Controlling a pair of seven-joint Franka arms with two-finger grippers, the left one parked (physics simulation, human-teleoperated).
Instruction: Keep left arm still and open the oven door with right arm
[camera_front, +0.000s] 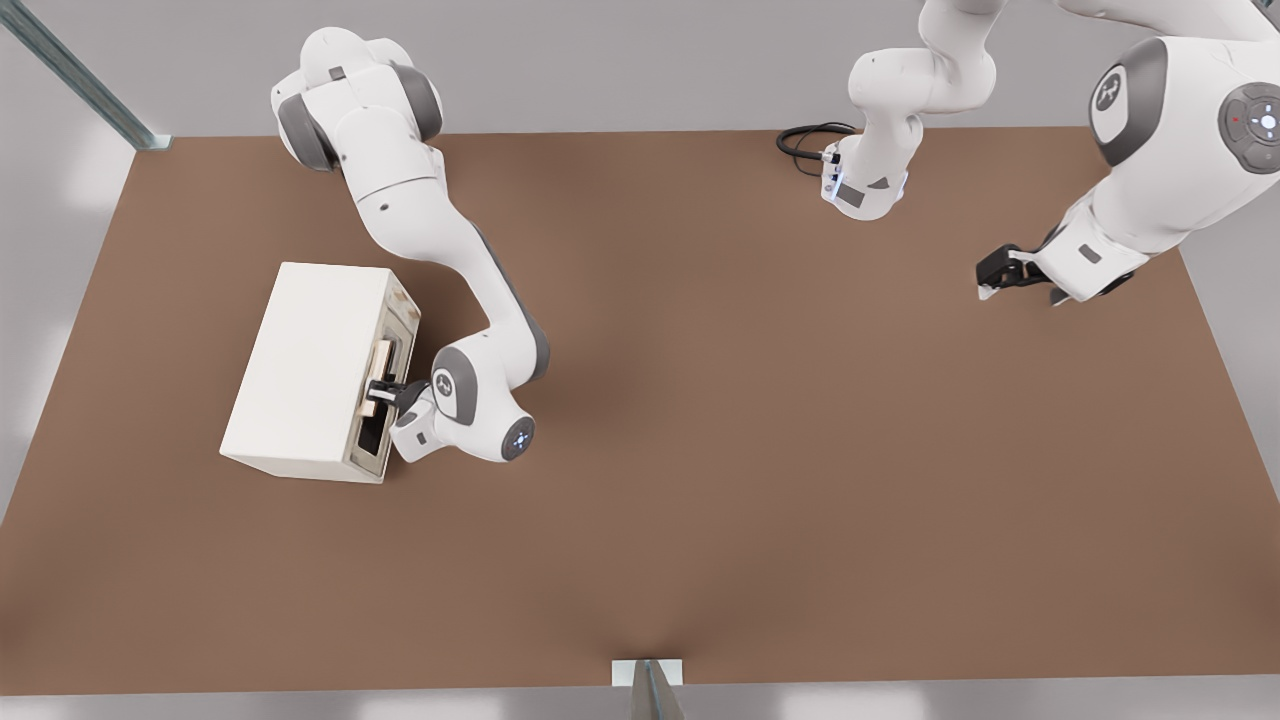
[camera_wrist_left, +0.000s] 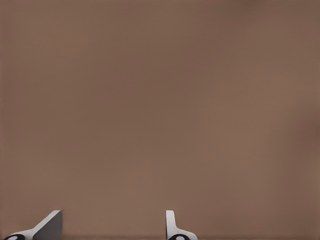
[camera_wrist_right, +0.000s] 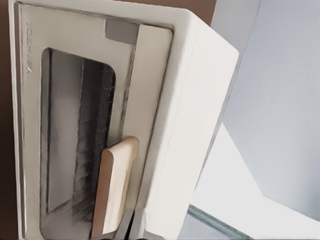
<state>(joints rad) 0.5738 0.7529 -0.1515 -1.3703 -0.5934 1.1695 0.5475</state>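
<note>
Contact stage of the door-opening task, seen from the front view and my right wrist view. Oven (camera_front: 305, 365) sits on the brown counter (camera_front: 700, 450) toward the front view's left, its plain white top facing the camera and its oven door (camera_front: 385, 385) turned toward the front view's right. My right arm (camera_front: 430, 230) reaches down from the far edge of the counter and brings my hand (camera_front: 383, 392) against the pale tan bar handle (camera_front: 381, 372) on that door. In the wrist view the handle (camera_wrist_right: 114, 185) runs along the dark glass window (camera_wrist_right: 77, 145), and my fingertips (camera_wrist_right: 131, 227) meet at its near end; the fingers look shut beside the handle, though only their tips show. The door appears nearly flush with the cream frame, with perhaps a slight gap on the handle side, so I judge the pull has barely begun. To do this step well, I should keep the fingers firm and square against the bar, then draw the hand away from the oven face along the arc the hinge allows, not straight out, since a straight pull could drag the light oven across the counter or let the bar slip from my fingers.
</note>
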